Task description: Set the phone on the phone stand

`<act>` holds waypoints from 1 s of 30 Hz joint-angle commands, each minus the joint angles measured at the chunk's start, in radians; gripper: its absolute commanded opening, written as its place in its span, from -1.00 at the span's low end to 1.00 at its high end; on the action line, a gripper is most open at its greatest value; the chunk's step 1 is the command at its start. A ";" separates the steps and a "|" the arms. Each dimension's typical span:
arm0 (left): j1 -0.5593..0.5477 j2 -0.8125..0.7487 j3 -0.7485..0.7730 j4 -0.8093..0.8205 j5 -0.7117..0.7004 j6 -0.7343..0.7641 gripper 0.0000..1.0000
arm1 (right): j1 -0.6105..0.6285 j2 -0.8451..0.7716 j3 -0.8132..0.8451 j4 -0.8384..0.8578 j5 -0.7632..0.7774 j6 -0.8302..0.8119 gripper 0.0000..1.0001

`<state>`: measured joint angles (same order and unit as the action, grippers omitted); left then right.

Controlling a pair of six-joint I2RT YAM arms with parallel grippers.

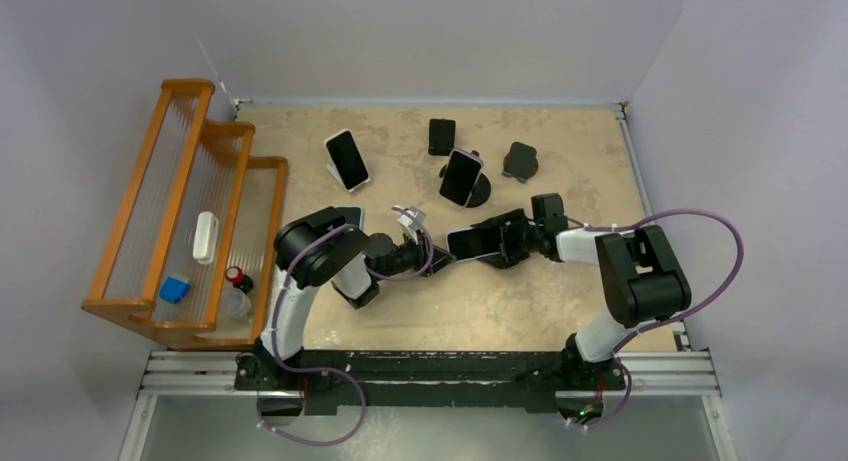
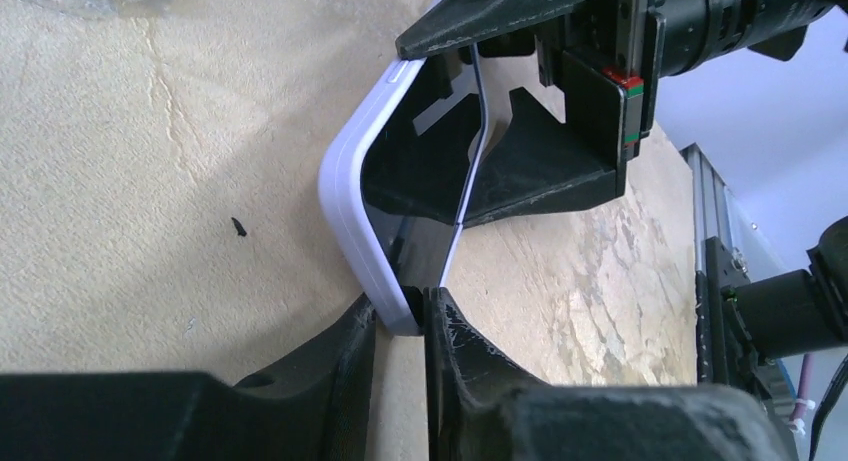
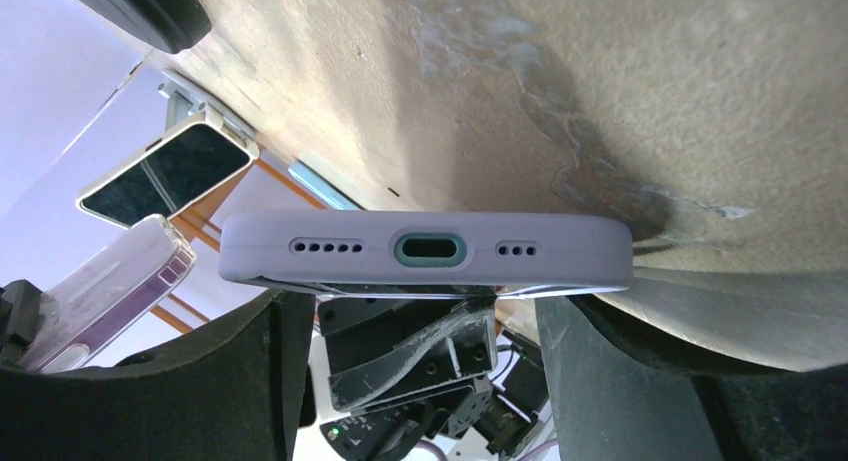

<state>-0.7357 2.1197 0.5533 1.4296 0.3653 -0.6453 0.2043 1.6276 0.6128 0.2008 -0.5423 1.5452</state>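
Black-and-white arms point(image 1: 290, 316), purplish cables point(image 1: 742, 253), perhaps scuffed jaws

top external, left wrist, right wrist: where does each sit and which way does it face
top external: above and behind the bases, looking down on the table; both arms show, meeting at the phone.
left wrist: on left arm, looking along the left gripper at the phone's corner.
right wrist: on right arm, looking past the right gripper at the phone's port end.
shared: the phone, in all three.
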 commanded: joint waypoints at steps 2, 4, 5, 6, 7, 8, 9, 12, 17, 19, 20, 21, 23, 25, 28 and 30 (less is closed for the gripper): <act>-0.003 0.105 -0.035 0.276 -0.003 -0.045 -0.68 | 0.018 -0.003 -0.023 0.044 -0.065 0.013 -1.00; -0.002 0.132 -0.039 0.323 0.003 -0.054 -0.72 | 0.019 -0.006 -0.029 0.055 -0.067 0.018 -1.00; -0.004 0.137 -0.036 0.324 0.007 -0.045 -0.73 | 0.021 -0.007 -0.032 0.060 -0.068 0.019 -1.00; -0.005 0.139 -0.033 0.324 0.009 -0.033 -0.70 | 0.023 -0.007 -0.032 0.065 -0.068 0.020 -1.00; -0.005 0.141 -0.031 0.324 0.005 -0.022 -0.61 | 0.025 -0.007 -0.033 0.068 -0.070 0.021 -1.00; -0.006 0.141 -0.027 0.324 -0.004 -0.010 -0.46 | 0.027 -0.006 -0.034 0.074 -0.073 0.020 -1.00; -0.006 0.141 -0.024 0.324 -0.013 -0.003 -0.34 | 0.028 -0.006 -0.034 0.077 -0.075 0.020 -1.00; -0.006 0.138 -0.023 0.324 -0.047 0.008 -0.17 | 0.032 -0.010 -0.036 0.089 -0.080 0.021 -1.00; -0.005 0.144 -0.008 0.324 -0.069 0.018 -0.21 | 0.036 -0.017 -0.044 0.112 -0.090 0.029 -1.00; -0.005 0.147 -0.007 0.324 -0.081 0.016 -0.35 | 0.036 -0.020 -0.050 0.126 -0.097 0.034 -1.00; -0.005 0.149 -0.007 0.324 -0.093 0.014 -0.50 | 0.037 -0.021 -0.053 0.134 -0.099 0.036 -1.00; -0.005 0.150 -0.009 0.325 -0.111 0.011 -0.64 | 0.037 -0.023 -0.057 0.141 -0.101 0.037 -1.00; -0.005 0.148 -0.016 0.325 -0.134 0.015 -0.87 | 0.037 -0.024 -0.061 0.154 -0.107 0.041 -1.00; -0.005 0.141 -0.018 0.325 -0.127 0.025 -1.00 | 0.037 -0.025 -0.066 0.173 -0.114 0.044 -1.00; -0.005 0.121 -0.016 0.325 -0.086 0.051 -1.00 | 0.037 -0.018 -0.087 0.283 -0.145 0.038 -0.90; -0.005 0.090 -0.024 0.324 -0.057 0.082 -1.00 | 0.037 -0.018 -0.108 0.384 -0.175 0.029 -0.64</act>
<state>-0.7418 2.1971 0.5716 1.5318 0.3332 -0.7357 0.2302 1.6272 0.5312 0.4053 -0.5861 1.5311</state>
